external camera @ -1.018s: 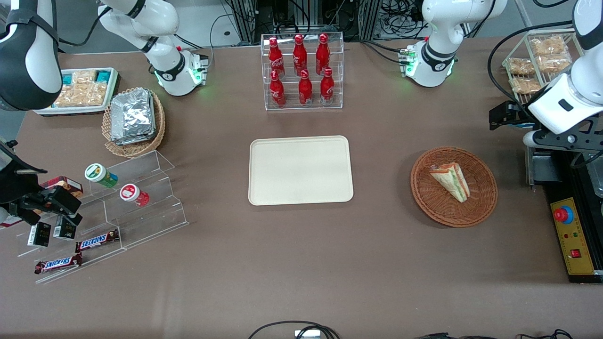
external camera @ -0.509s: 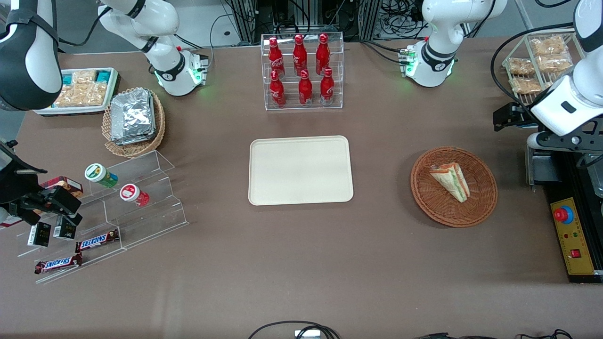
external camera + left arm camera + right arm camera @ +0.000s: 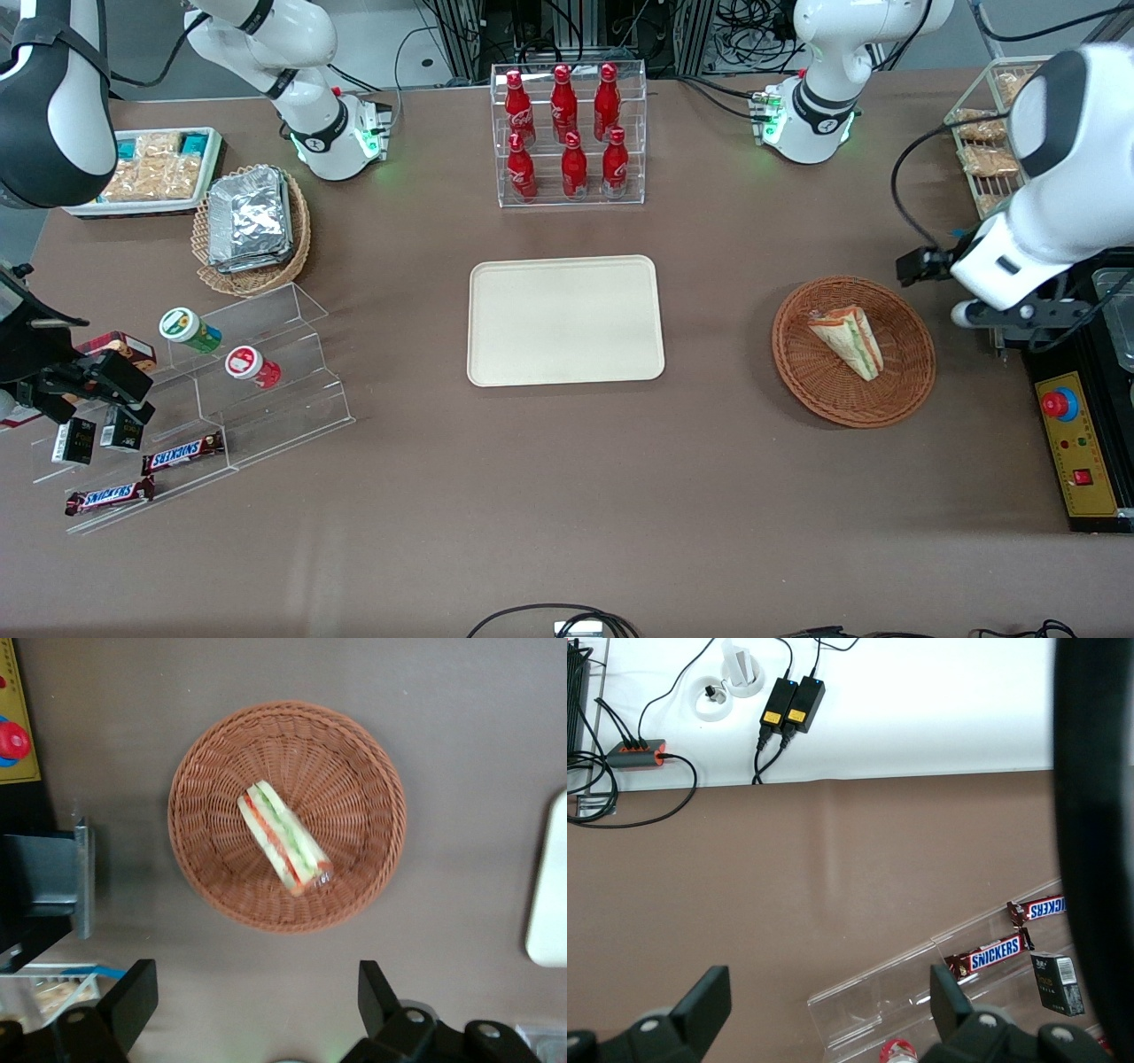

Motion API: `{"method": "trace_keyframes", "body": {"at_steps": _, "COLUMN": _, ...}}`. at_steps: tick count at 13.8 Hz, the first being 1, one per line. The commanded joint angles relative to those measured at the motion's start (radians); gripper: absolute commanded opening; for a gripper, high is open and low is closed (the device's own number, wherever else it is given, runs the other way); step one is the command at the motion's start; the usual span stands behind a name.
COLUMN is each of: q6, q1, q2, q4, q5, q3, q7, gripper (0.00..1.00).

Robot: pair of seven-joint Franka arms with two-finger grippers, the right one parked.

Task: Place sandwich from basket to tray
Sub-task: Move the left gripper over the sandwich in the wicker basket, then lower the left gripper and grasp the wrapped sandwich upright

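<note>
The sandwich (image 3: 849, 339), a wrapped triangular wedge with green, orange and red layers, lies in the round reddish-brown wicker basket (image 3: 912, 372). The cream-beige tray (image 3: 565, 321) sits bare at mid-table, beside the basket toward the parked arm's end. My left gripper (image 3: 1010, 312) hovers just off the basket's rim, toward the working arm's end of the table. In the left wrist view the gripper (image 3: 255, 997) is open, its two black fingers (image 3: 133, 992) wide apart over bare table, a short way from the basket (image 3: 190, 842) and the sandwich (image 3: 283, 837). A corner of the tray (image 3: 549, 886) shows too.
A black control box with a red button (image 3: 1059, 405) stands close beside the basket. A wire rack of snack packets (image 3: 983, 142) is near the arm. A clear rack of red bottles (image 3: 567, 133) stands farther from the camera than the tray. Foil packets (image 3: 251, 226) and acrylic shelves (image 3: 221, 381) lie toward the parked arm's end.
The left arm has swung in from the table's end toward the basket and come nearer the camera. The sandwich, basket and tray have not moved.
</note>
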Motion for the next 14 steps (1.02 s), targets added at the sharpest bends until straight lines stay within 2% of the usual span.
{"method": "trace_keyframes", "body": {"at_steps": 1, "q6": 0.172, "q1": -0.001, "q2": -0.048, "q4": -0.185, "q5": 0.011, "q3": 0.001, "q7": -0.131, "gripper": 1.00}}
{"method": "trace_keyframes", "body": {"at_steps": 5, "q6": 0.399, "q1": -0.001, "q2": -0.034, "q4": -0.349, "q5": 0.011, "q3": 0.001, "q7": -0.258, "gripper": 1.00}}
{"method": "trace_keyframes", "body": {"at_steps": 10, "q6": 0.483, "q1": -0.001, "q2": 0.038, "q4": -0.374, "q5": 0.011, "q3": 0.001, "q7": -0.363, "gripper": 1.00}}
{"method": "trace_keyframes", "body": {"at_steps": 14, "q6": 0.635, "q1": -0.001, "q2": 0.073, "q4": -0.452, "q5": 0.011, "q3": 0.003, "q7": -0.430, "gripper": 1.00}}
